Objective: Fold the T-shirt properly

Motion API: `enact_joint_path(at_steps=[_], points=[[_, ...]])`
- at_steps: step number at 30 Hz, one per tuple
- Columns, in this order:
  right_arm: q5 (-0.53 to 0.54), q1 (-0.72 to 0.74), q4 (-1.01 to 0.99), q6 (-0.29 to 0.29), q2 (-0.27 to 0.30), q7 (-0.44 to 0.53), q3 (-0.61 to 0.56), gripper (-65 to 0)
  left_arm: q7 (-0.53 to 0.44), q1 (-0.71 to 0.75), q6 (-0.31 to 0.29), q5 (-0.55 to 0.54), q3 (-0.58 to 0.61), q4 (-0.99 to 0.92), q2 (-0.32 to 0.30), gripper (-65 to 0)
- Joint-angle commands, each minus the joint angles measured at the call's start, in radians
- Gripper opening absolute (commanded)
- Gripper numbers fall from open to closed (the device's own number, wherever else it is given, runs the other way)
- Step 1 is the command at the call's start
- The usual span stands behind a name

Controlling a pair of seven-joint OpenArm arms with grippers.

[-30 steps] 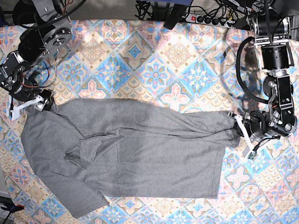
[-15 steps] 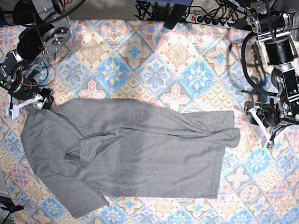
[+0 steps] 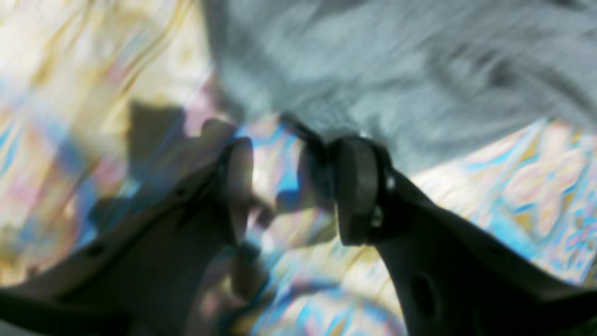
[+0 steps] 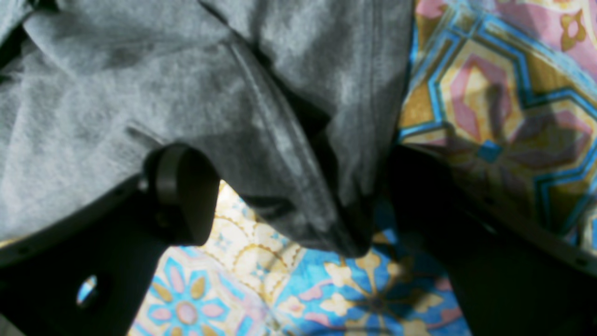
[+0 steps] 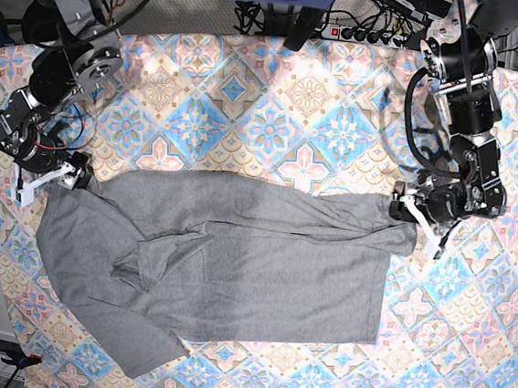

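The T-shirt (image 5: 225, 264) is spread flat on the tablecloth (image 5: 276, 113), with one sleeve folded in over the body and the other angled out toward the near edge. No container is seen.

One upper corner of the T-shirt is met by the right claw (image 5: 54, 181), at the left of the base view. In the right wrist view a bunched fold of the grey cloth (image 4: 298, 154) is seen hanging between the spread fingers (image 4: 182, 205); the jaws are held apart and are not pressed on it.

At the opposite corner the left claw (image 5: 417, 218) is set just beside the cloth's edge. In its blurred wrist view the fingers (image 3: 354, 186) are parted with only tablecloth (image 3: 513, 168) between them, and the T-shirt (image 3: 396, 70) is seen just beyond the tips.
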Motion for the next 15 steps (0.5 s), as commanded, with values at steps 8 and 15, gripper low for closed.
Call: enact_joint_path(at_steps=[8,15], points=[[-0.043,0.014,0.008,-0.007,0.015,-0.017,-0.002,-9.6,-0.009,-0.125,-0.03,0.004,0.002,-0.235,-0.005,-36.8],[-0.043,0.014,0.008,-0.007,0.015,-0.01,-0.042,-14.6,-0.014,-0.123,-0.03,0.003,0.096,-0.239,0.017,-37.6]])
